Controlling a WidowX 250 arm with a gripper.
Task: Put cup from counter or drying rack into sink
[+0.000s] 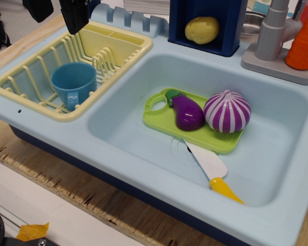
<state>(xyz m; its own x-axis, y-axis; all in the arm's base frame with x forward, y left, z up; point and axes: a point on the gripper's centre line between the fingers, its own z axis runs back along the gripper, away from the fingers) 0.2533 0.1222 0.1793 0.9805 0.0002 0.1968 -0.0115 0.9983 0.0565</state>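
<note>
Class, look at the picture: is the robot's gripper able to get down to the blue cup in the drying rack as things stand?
Probably yes. The cup sits upright and open-topped in the drying rack, with nothing over it. The gripper hangs just above the rack's far side. Only the rack's slats beside the cup might crowd the fingers.

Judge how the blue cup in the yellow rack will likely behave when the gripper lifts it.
The cup looks like hollow moulded plastic, so probably light and stiff. It stands upright and open-topped in the drying rack, so its rim offers a hold, though the glossy wall may slip. Its handle faces the front slats and could snag there.
</note>
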